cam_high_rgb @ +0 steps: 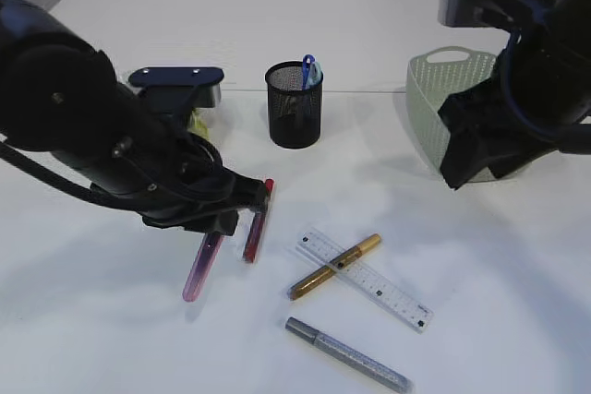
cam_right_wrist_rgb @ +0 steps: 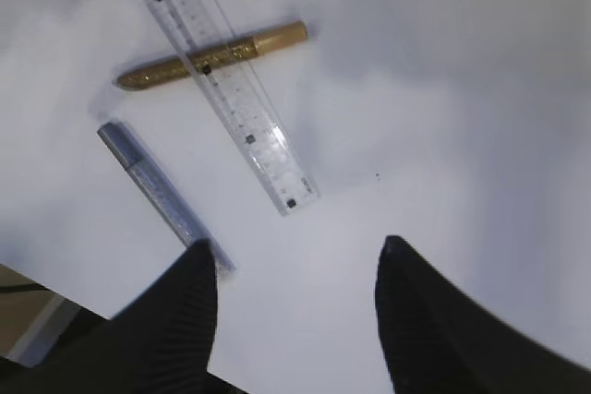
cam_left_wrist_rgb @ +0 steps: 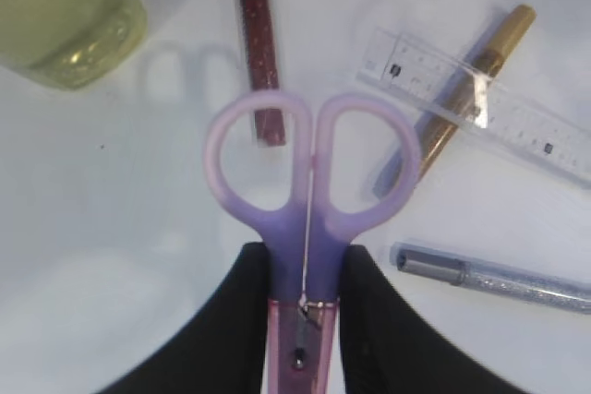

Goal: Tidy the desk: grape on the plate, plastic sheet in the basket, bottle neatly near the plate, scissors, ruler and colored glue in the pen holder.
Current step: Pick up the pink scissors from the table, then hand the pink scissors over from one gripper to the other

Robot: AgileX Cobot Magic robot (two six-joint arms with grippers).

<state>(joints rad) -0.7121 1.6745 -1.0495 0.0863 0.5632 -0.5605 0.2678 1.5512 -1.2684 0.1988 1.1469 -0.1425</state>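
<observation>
Scissors (cam_left_wrist_rgb: 309,182) sit clamped in our left gripper (cam_left_wrist_rgb: 303,320) at the sheathed blades, over the near-left table. We judge them light, stiff and smooth-sided, so this low hold suits. Our right gripper (cam_right_wrist_rgb: 295,306) hangs open, empty, near the basket (cam_high_rgb: 434,89).

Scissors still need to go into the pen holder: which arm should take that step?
Left. The left hand is shut on the scissors, and the pen holder stands just beyond it. The right hand is open, empty, over by the basket.
</observation>
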